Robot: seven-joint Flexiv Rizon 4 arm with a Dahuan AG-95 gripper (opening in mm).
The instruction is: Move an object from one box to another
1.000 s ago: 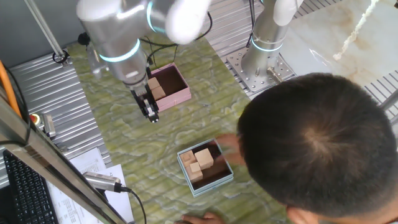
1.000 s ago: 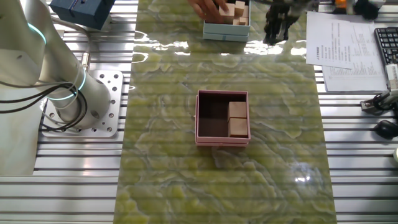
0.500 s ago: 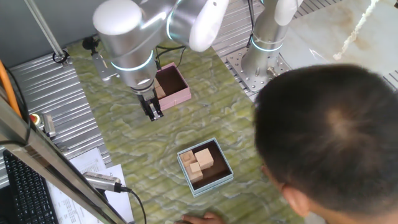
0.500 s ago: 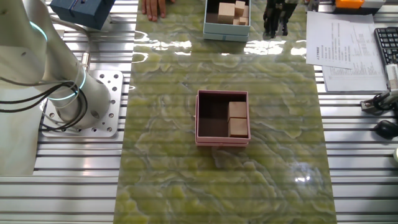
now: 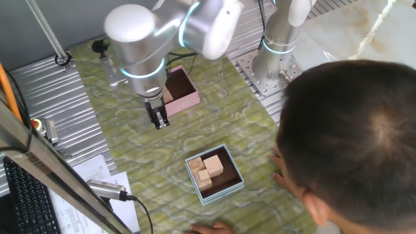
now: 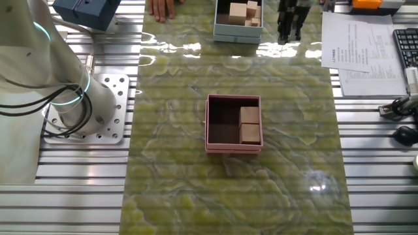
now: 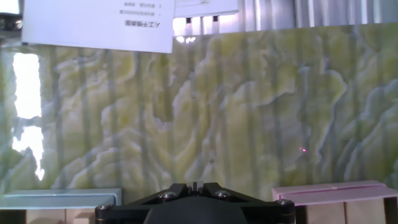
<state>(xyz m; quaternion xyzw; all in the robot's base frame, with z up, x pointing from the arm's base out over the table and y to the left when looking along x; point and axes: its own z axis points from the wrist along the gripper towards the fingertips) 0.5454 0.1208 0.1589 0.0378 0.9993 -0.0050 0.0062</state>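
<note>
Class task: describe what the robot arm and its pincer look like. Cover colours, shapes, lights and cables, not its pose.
The arm is built of bulky, rounded, glossy silver-white segments, with glowing cyan light rings at the joints. It stands on a perforated metal base plate, where black cables trail away. The pincer is small and black, with two slim fingers close together.

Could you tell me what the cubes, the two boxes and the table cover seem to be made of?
Cubes: likely unfinished wood, pale tan and matte.
Pink box and blue box: perhaps painted card or thin wood, with flat colour outside and a dark brown lining; the look leaves it open.
Table cover: glossy marble-patterned sheet, green-yellow veining with bright reflections.
</note>
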